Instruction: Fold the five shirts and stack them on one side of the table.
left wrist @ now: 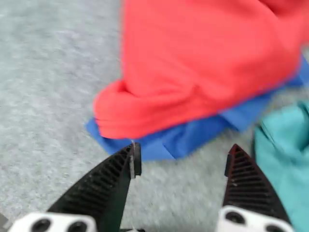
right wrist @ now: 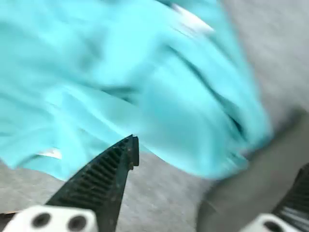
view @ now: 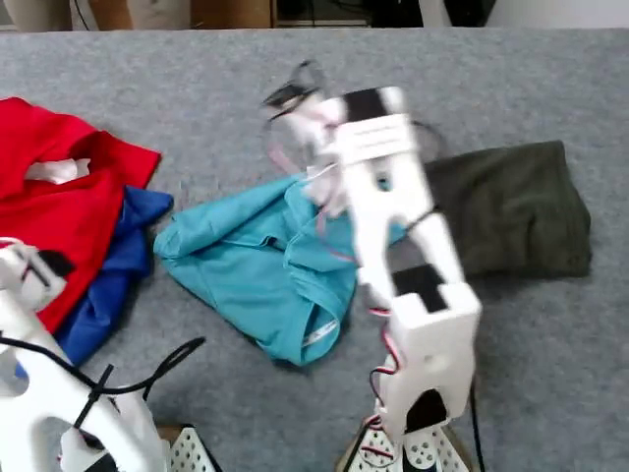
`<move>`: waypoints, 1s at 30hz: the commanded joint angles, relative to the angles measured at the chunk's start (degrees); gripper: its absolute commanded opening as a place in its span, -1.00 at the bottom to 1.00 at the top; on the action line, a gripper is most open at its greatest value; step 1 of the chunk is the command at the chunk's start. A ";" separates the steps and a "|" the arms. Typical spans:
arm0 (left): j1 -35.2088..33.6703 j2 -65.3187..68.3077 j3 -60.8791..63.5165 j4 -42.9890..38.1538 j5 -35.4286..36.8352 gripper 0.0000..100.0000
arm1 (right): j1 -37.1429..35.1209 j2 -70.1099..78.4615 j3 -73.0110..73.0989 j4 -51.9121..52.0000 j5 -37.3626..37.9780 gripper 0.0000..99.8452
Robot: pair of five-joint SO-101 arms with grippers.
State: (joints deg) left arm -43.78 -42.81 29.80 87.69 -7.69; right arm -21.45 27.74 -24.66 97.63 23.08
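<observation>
A red shirt (view: pixel 59 211) lies crumpled at the table's left, on top of a blue shirt (view: pixel 113 270). A teal shirt (view: pixel 270 265) is bunched in the middle. A dark green shirt (view: pixel 511 208) lies folded at the right. My left gripper (left wrist: pixel 185 147) is open, just short of the red shirt (left wrist: pixel 203 63) and the blue shirt (left wrist: pixel 193 137) edge under it. My right gripper (right wrist: pixel 219 154) is open above the teal shirt (right wrist: pixel 120 82), with the dark green shirt (right wrist: pixel 251 193) beside it. In the high view the right arm (view: pixel 393 216) stretches over the teal shirt's right side.
Grey felt covers the table (view: pixel 197 88). The far strip and the front right corner (view: pixel 560 393) are bare. The left arm (view: pixel 39 383) stands at the front left with a black cable (view: pixel 147 374) looping beside it.
</observation>
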 commanded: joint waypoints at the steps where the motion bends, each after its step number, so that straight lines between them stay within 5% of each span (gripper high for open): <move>1: 3.25 -1.27 -0.79 1.23 0.18 -0.43 | -5.32 5.23 -0.31 -1.41 -2.37 -0.06; 5: 3.43 -1.27 -0.79 1.14 0.09 -0.43 | -5.32 11.21 -0.75 -0.62 -2.64 -0.25; 9: 3.43 -1.19 -0.79 0.88 0.09 -0.43 | -1.54 11.30 -1.45 2.55 -2.99 -1.00; 12: 3.78 -0.84 -0.79 0.88 0.09 -0.43 | 2.68 9.36 -1.19 4.75 -1.32 -0.85; 21: 4.57 -0.66 -0.70 -1.32 0.09 -0.43 | 11.91 -12.09 25.63 3.87 9.76 -0.97; 30: 18.20 -0.57 -0.70 -2.02 2.46 -0.43 | 28.44 -35.56 52.79 -1.32 30.68 -0.97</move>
State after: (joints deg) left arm -29.98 -42.81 29.80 86.46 -7.34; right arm 0.97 -0.92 22.02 96.84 45.76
